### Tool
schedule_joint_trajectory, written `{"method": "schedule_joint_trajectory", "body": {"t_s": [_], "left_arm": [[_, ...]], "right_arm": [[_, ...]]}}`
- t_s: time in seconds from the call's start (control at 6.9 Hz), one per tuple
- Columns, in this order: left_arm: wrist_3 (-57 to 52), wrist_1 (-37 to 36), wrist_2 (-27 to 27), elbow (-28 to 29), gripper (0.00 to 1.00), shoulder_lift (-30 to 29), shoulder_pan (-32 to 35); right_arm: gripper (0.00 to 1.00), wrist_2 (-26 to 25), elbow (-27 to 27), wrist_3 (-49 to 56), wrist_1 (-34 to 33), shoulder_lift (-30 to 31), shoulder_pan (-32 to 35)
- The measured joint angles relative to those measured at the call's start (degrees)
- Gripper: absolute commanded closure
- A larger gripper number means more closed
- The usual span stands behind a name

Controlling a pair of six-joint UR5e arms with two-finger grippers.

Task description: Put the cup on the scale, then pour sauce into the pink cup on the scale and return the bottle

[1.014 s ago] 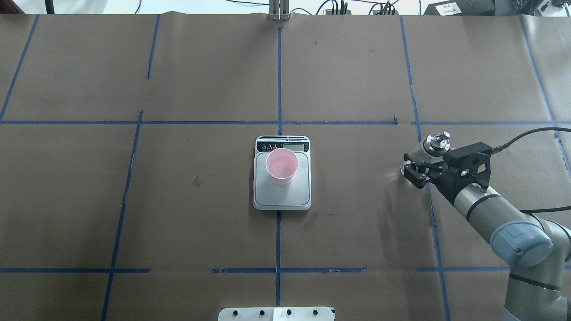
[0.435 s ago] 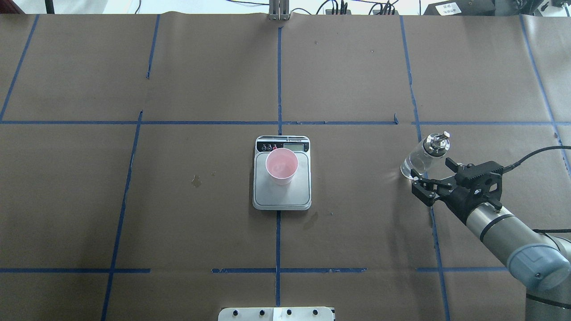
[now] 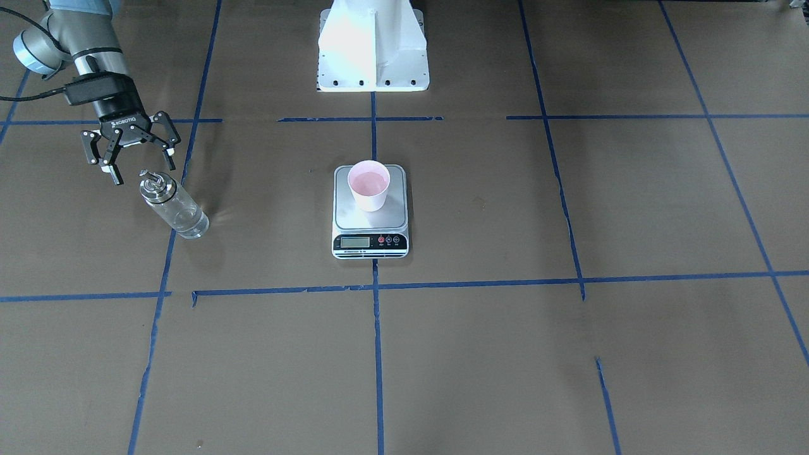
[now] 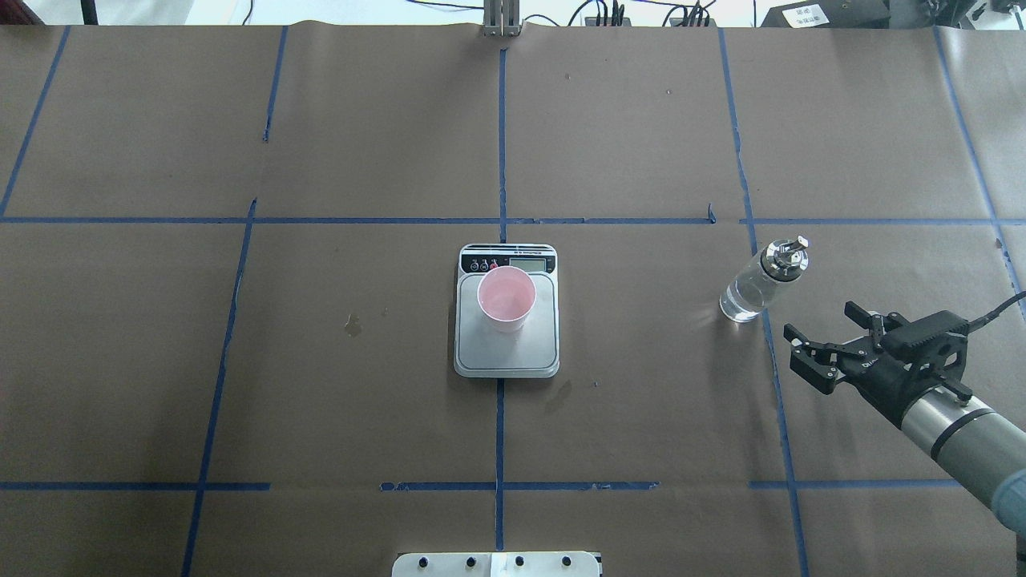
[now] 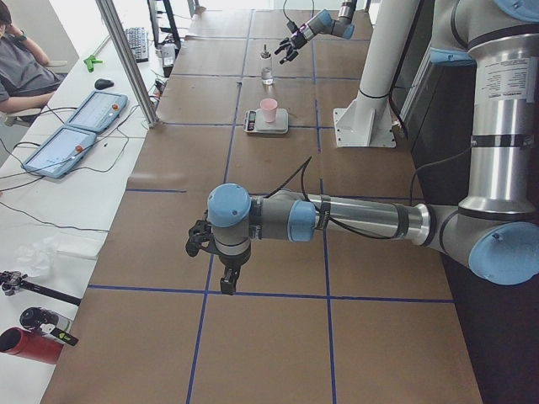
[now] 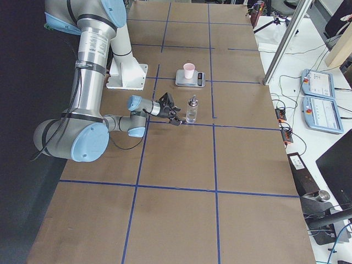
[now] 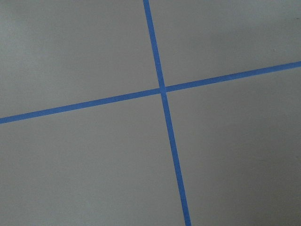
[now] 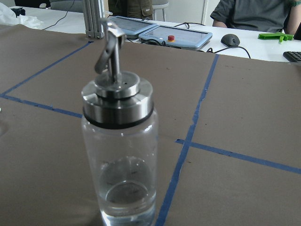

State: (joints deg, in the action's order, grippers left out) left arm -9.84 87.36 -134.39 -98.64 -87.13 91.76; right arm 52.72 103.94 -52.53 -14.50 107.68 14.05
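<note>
Cup [image 4: 506, 298]: stood on the scale [image 4: 506, 358], frame centre.
Bottle [image 4: 757, 284]: upright on the desk [image 4: 641, 441], right of centre, ungripped.
Right gripper [image 4: 821, 320]: fingers apart, empty, beside the bottle.
Left gripper [image 5: 212, 263]: open, empty.
Progress: cup placed; bottle nearly empty, so pouring and return were probably done.

1 cup [image 4: 506, 298], 1 scale [image 4: 513, 354], 1 bottle [image 4: 747, 290]

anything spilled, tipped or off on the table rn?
Nothing tipped: cup upright on the scale, bottle upright, apart from the open right gripper. Only oddity: small dark stains near the scale, wet or old unclear.
</note>
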Motion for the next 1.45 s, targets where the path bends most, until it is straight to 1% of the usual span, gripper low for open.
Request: {"method": "schedule_joint_trajectory", "body": {"t_s": [0.14,0.29,0.43,0.58,0.72,0.87,1.01,1.16,1.45], "left_arm": [[-0.02,0.00,0.00,0.02,0.00,0.01,0.00],[-0.06,0.02,0.00,0.01,0.00,0.02,0.00],[-0.08,0.21,0.00,0.00,0.00,0.03,-0.02],[-0.09,0.62,-0.02,0.00,0.00,0.03,-0.06],[-0.09,0.94,-0.06,0.04,0.00,0.06,-0.08],[-0.09,1.08,-0.06,0.12,0.00,0.12,-0.08],[-0.09,1.15,-0.03,0.16,0.00,0.16,-0.09],[-0.09,1.20,-0.01,0.18,0.00,0.19,-0.09],[-0.09,1.23,0.00,0.20,0.00,0.20,-0.09]], "right_arm": [[0.00,3.18,-0.24,0.77,0.58,0.63,1.20],[0.00,8.61,-0.53,2.05,0.54,0.75,5.08],[0.00,17.00,-1.06,4.02,0.02,0.64,11.93],[0.00,26.85,-1.77,6.66,-1.55,0.21,20.36],[0.00,37.03,-2.14,10.87,-5.07,-0.82,29.74],[0.00,46.59,-2.28,15.75,-10.52,-2.48,38.68],[0.00,55.68,-2.30,20.56,-18.09,-4.78,46.90],[0.00,61.86,-2.28,25.48,-26.44,-6.93,52.75],[0.00,67.13,-2.18,33.49,-45.03,-10.17,61.27]]}}
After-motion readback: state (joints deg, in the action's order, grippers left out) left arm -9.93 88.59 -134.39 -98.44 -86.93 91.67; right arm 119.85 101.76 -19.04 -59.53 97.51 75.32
